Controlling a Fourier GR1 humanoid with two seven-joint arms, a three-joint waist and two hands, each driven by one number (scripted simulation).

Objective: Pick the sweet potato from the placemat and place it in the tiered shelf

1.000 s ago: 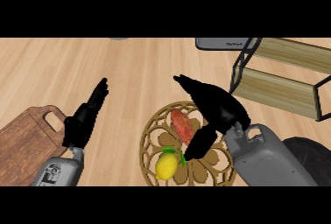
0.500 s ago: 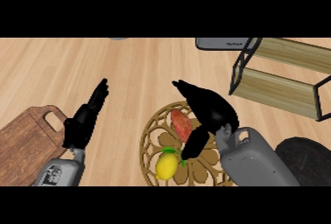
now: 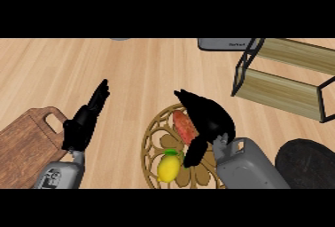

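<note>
Head view: grasp step, by my read. Right hand point(image 3: 208, 120) sits over the potato point(image 3: 184, 127) on the placemat point(image 3: 156, 128), fingers stretched out past its top end, thumb low; can't tell if it's gripped yet. Potato's long axis runs up-down in view, tilted a bit left at top. Next: close, lift, carry up-right to shelf point(image 3: 281, 88). Left hand point(image 3: 85, 119) rests w/ straight fingers, holding nothing. Lemon point(image 3: 169, 166) near.

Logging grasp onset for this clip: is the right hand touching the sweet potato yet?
Cannot tell. In the head view the right hand overlaps the sweet potato on the placemat, hiding its right side, so neither contact nor a gap shows plainly.
</note>
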